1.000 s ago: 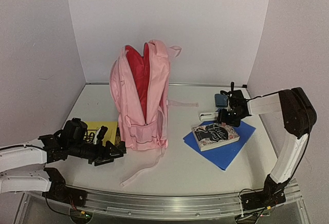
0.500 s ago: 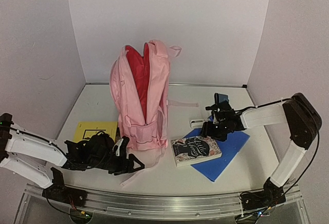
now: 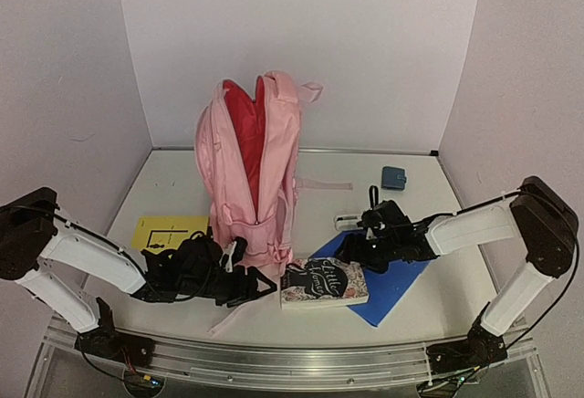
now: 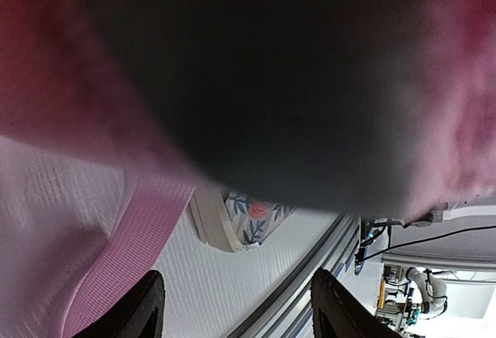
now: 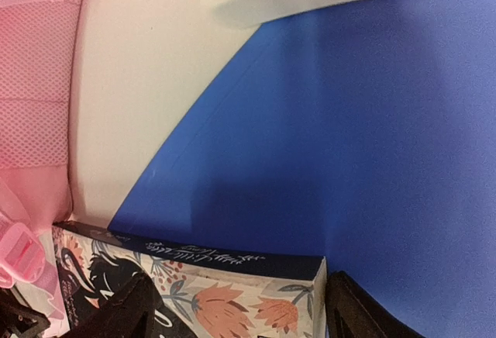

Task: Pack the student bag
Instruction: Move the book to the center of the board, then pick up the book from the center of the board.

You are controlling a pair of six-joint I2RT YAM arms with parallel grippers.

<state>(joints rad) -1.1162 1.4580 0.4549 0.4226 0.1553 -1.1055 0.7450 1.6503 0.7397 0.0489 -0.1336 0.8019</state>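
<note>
The student bag (image 3: 248, 165) is a large light-pink backpack standing upright mid-table, its top unzipped and showing red-pink lining. My left gripper (image 3: 255, 281) is open at the bag's near bottom edge. In the left wrist view the open gripper (image 4: 240, 311) hovers over white table, with a pink strap (image 4: 147, 229) at its left and a blurred dark mass filling the top. A floral-covered book (image 3: 324, 282) lies flat beside the bag. My right gripper (image 3: 351, 250) is open just behind the book. In the right wrist view the gripper (image 5: 240, 315) has its fingers on either side of the book's end (image 5: 232, 295).
A blue folder (image 3: 388, 281) lies under the book's far side and fills the right wrist view (image 5: 349, 121). A yellow sheet (image 3: 169, 231) lies left of the bag. A small white object (image 3: 347, 222) and a grey-blue pouch (image 3: 394, 177) sit behind the right gripper.
</note>
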